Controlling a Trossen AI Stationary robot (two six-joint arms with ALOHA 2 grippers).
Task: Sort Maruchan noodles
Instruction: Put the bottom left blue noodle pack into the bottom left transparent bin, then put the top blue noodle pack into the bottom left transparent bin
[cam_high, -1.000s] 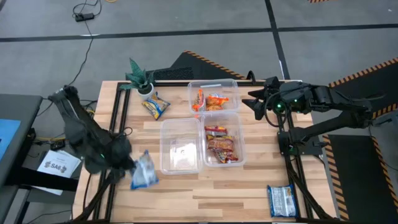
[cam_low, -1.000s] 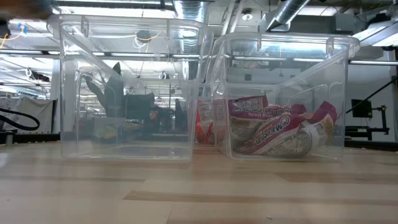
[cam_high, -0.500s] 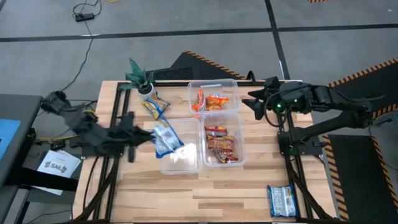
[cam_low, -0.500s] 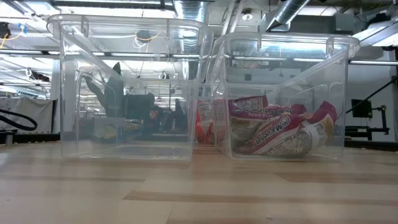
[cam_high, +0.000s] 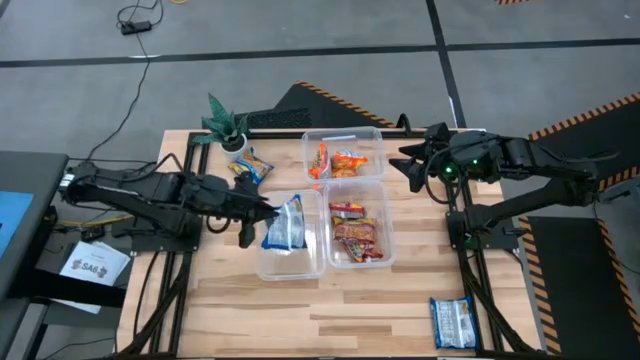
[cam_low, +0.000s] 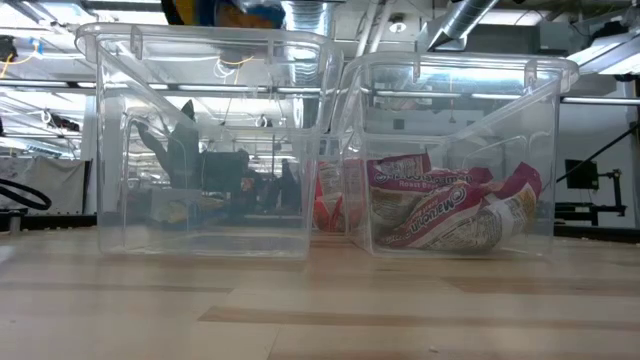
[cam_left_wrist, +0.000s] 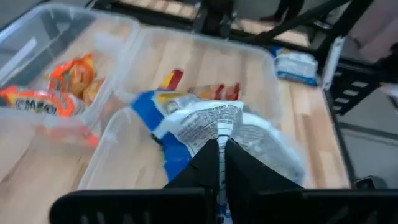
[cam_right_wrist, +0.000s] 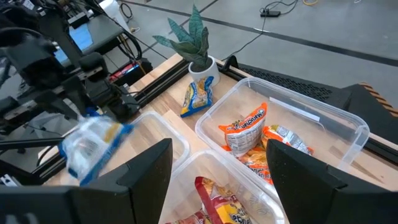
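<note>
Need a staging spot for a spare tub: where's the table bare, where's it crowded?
Bare: the table strip in front of the tubs, up to the blue packet at its right corner. Crowded: back-left, potted plant, yellow packet, and the left gripper carrying a blue-and-white packet over the empty tub.

One camera looks down at a slant on my whole table (cam_high: 300, 300); another sits level at its surface. My wrist cameras look forward, both sharing the clear tubs (cam_right_wrist: 292, 134).
</note>
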